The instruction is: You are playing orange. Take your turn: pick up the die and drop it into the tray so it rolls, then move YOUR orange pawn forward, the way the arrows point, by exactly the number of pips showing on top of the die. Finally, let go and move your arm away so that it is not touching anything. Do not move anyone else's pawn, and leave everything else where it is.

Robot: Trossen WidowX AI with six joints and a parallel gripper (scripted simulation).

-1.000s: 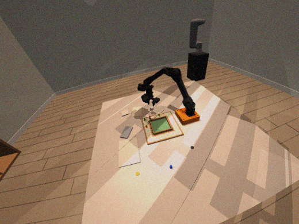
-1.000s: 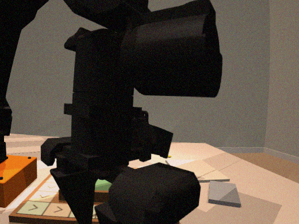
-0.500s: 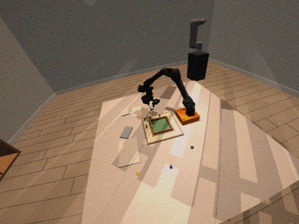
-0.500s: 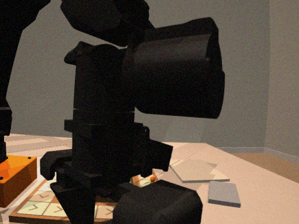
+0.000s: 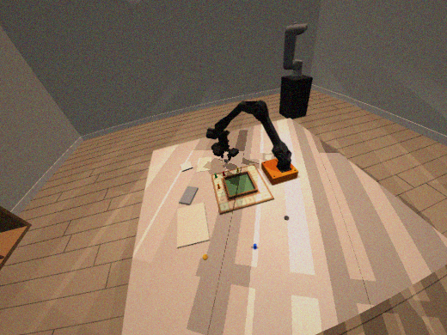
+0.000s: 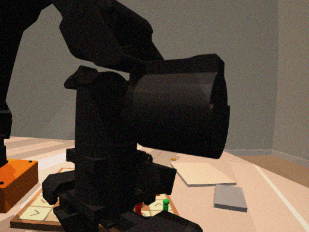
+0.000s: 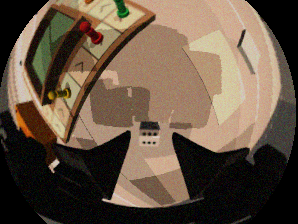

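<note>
My gripper (image 5: 225, 156) (image 7: 151, 134) is open and points down behind the board. The white die (image 7: 149, 141), dark on one side, shows between the fingertips in the wrist view; nothing shows it gripped, and its top count is unclear. The board (image 5: 225, 208) (image 6: 35, 213) (image 7: 62, 128) holds the green-floored tray (image 5: 241, 185) (image 7: 47, 45). The orange pawn (image 5: 218, 186) (image 7: 88, 1) stands on the left side. The green pawn (image 6: 166, 205) (image 7: 121, 8) is at a corner; the red pawn (image 6: 138, 209) (image 7: 91, 32) and yellow pawn (image 7: 60, 94) stand along the back.
The orange arm base (image 5: 279, 173) (image 6: 21, 178) is right of the board. A grey slab (image 5: 188, 195) (image 6: 230, 197) and cream pad (image 5: 192, 225) (image 6: 205, 175) lie left. A cream sheet (image 7: 230, 75) lies behind. A blue piece (image 5: 254, 246) and dark disc (image 5: 286, 217) lie forward.
</note>
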